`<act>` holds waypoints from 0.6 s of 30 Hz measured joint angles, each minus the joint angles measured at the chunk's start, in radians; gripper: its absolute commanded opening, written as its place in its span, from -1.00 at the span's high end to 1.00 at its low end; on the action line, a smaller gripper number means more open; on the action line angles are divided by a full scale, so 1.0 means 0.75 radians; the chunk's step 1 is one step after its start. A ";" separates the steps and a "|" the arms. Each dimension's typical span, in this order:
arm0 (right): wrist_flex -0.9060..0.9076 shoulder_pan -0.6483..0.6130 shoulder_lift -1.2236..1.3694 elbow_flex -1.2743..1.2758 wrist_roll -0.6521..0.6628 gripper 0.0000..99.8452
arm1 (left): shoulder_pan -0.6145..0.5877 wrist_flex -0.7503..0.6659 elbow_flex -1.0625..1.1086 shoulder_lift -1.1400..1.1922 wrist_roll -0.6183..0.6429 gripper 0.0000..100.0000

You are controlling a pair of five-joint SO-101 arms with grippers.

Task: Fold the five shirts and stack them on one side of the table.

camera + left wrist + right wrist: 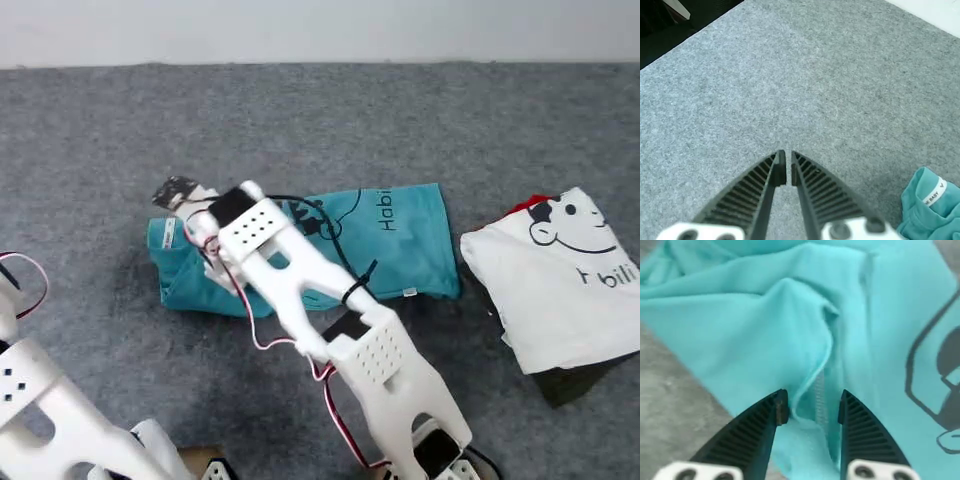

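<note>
Shirt lies folded, long axis crosswise, neck toward left arm.

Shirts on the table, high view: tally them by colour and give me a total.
Teal shirt: 1
White shirt: 1
Dark cloth under the white one: 1, only an edge shows
Red cloth behind the white one: 1, only a sliver shows
Total: 4 pieces; I cannot tell whether the dark and red ones are shirts.
</note>
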 measured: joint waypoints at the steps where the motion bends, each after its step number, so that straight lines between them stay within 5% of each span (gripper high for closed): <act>1: -0.006 0.008 0.000 0.000 0.000 0.65 | 0.000 0.000 0.000 0.000 0.000 0.94; 18: -0.160 0.141 0.070 0.000 0.000 0.65 | 0.000 0.000 0.000 0.000 0.000 0.94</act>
